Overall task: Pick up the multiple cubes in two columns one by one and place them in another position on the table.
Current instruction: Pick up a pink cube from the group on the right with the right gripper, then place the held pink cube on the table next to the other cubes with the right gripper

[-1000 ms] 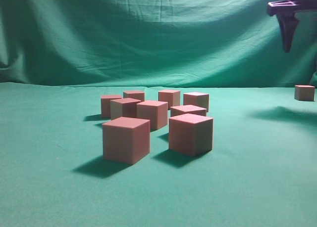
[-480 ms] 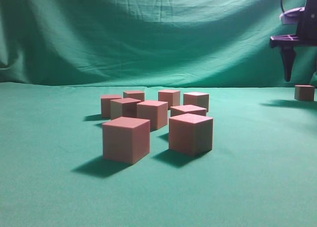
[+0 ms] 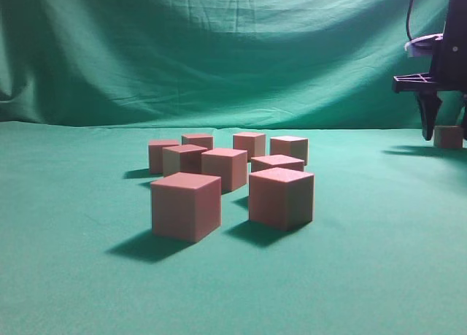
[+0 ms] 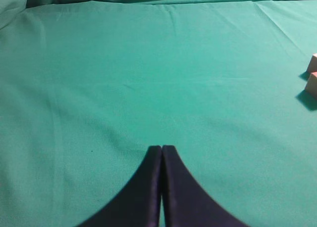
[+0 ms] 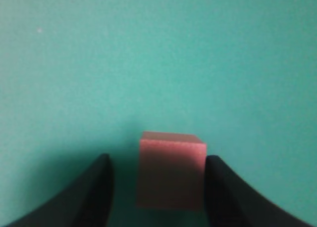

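Between open right claw (image 5: pixel 156 180), unmarked cube (image 5: pixel 171 170)

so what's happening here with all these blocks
The right end effector hangs open around a lone cube at the far right of the green table, one finger on each side and seemingly not touching it. Nine more cubes sit in two rough columns mid-table. The left end effector is shut and empty, hovering over bare cloth away from them.
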